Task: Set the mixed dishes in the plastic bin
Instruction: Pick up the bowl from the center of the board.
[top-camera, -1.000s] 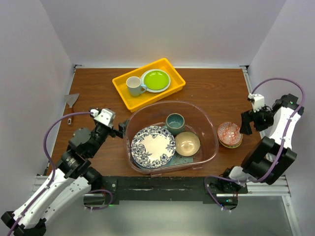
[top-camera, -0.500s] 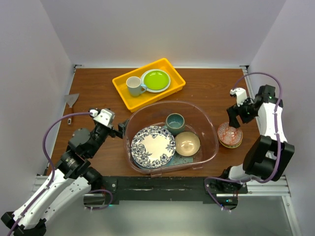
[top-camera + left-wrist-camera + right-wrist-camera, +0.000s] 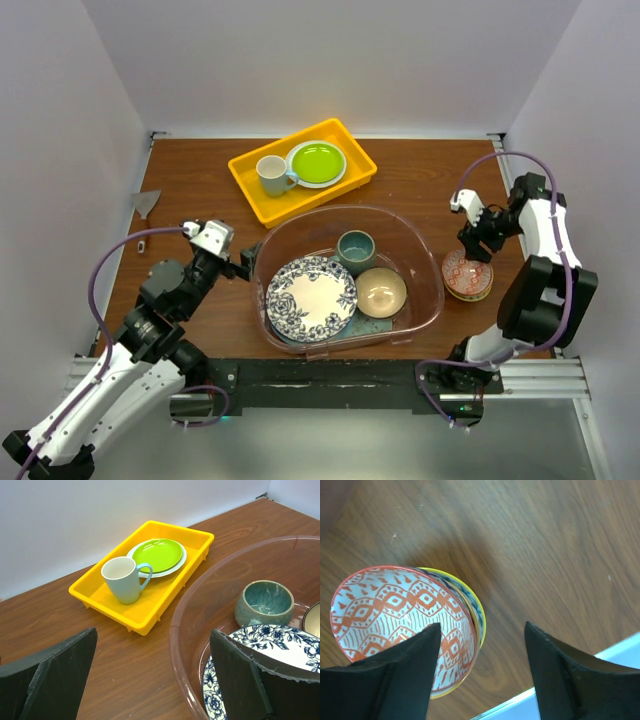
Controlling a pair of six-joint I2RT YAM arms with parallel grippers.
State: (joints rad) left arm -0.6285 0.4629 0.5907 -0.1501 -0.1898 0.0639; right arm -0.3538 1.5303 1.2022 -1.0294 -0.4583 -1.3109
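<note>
Brown wooden table (image 3: 420,170), white-walled booth. Plastic bin (image 3: 428,255) at centre, loaded with blue-floral plate (image 3: 312,297), dark teal cup (image 3: 355,248) and tan bowl (image 3: 381,291), laid side by side, likely to leave room. Red-patterned bowl (image 3: 395,615) outside, stacked on another bowl just right of bin; seemingly next dish due in. Right gripper (image 3: 481,625) directly over it, partly spread, holding nothing: one finger above bowl's inside, other outside, rim between, posed for a pinch. Left gripper (image 3: 152,640) fully spread, empty, beside bin's left wall

Bright, even light from above, soft short shadows, sharp focus, mild sheen on the table (image 3: 410,175).
</note>
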